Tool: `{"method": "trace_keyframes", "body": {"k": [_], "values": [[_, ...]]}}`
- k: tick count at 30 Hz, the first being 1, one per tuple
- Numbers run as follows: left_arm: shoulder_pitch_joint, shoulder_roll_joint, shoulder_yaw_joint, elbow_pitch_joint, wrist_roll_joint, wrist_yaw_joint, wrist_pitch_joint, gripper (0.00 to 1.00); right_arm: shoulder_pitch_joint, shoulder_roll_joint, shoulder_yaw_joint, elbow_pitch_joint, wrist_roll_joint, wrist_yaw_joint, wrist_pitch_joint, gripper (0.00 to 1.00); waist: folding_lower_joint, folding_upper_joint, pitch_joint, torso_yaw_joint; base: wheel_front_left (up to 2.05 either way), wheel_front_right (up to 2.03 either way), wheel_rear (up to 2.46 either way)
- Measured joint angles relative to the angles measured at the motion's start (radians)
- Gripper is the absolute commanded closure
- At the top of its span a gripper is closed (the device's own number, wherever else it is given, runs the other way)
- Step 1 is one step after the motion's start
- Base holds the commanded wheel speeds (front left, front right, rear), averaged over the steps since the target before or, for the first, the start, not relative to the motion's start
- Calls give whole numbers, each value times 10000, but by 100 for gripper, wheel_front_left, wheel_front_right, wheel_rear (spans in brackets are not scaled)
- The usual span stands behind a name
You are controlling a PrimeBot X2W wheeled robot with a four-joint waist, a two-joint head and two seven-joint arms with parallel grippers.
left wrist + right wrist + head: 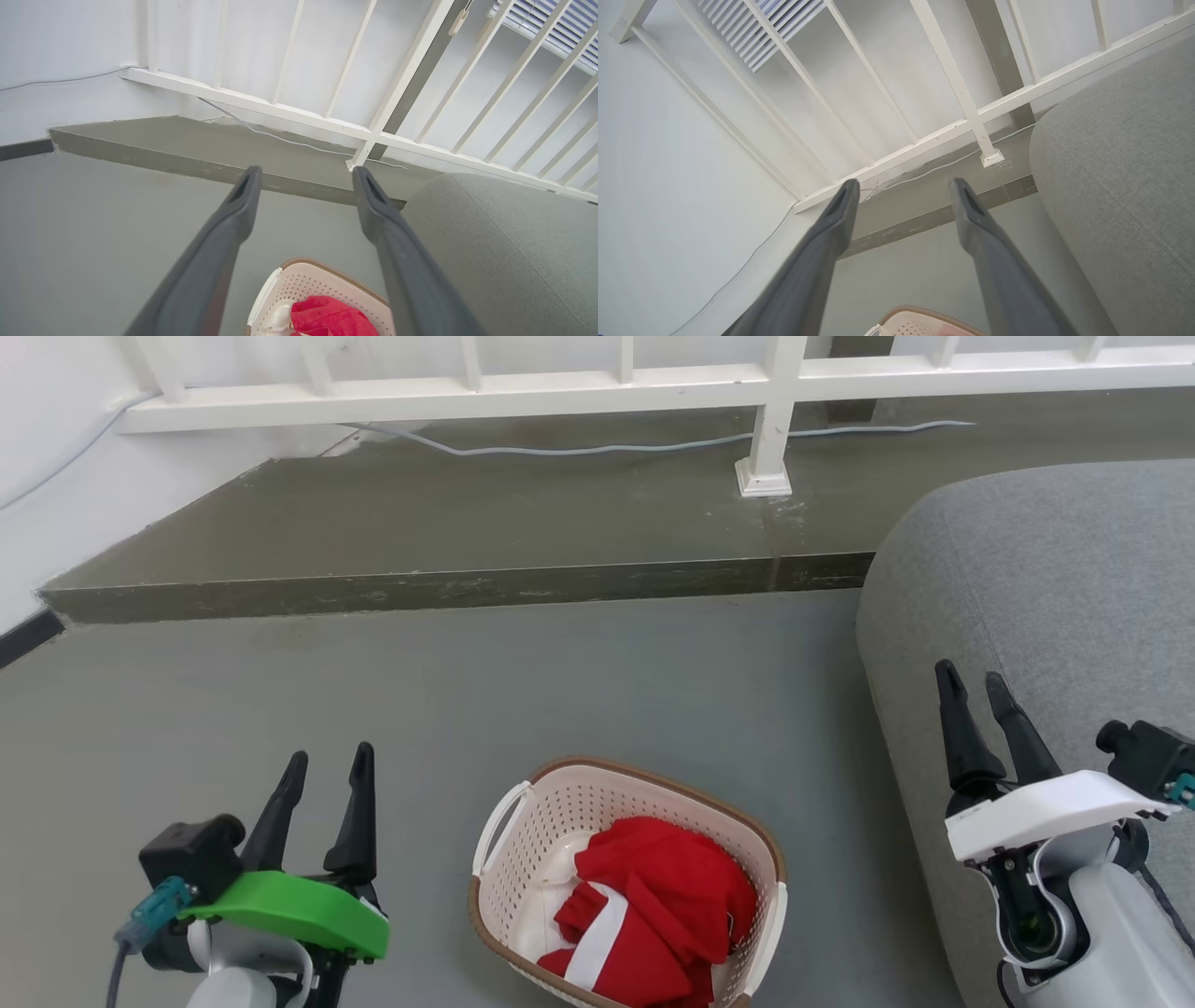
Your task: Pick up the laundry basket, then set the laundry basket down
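Observation:
The laundry basket [560,812], cream-white and perforated with a brown rim, stands on the grey floor at the bottom middle of the head view, with red and white clothing [658,905] inside. My left gripper [330,762] hangs open to the basket's left, apart from it, nothing between its fingers. My right gripper [971,678] is open to the basket's right, in front of the grey sofa. The left wrist view shows the basket [322,284] low between my left gripper's [306,176] fingers. The basket's rim [920,311] peeks in at the bottom edge under my right gripper [903,185].
A grey sofa [1055,607] fills the right side, close to the basket. A raised dark step [448,588] crosses the floor ahead, with a white railing [653,378], its post [770,448] and a cable [607,448] on it. A white wall [56,476] stands at the left.

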Motion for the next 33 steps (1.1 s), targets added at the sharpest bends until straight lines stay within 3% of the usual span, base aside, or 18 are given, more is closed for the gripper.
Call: {"method": "trace_keyframes", "body": {"k": [20, 33], "values": [[-21, -59, -265, -288, 2905, 0, -725, 0, -189, 2, 236, 75, -2809, -86, -706, 0, 0, 0, 25, -27, 0, 0, 0], [-27, -134, -157, -291, 2957, -61, -731, 0, -210, 134, 190, 234, -3056, -75, -750, 0, 0, 0, 20, -41, 0, 0, 0]]}}
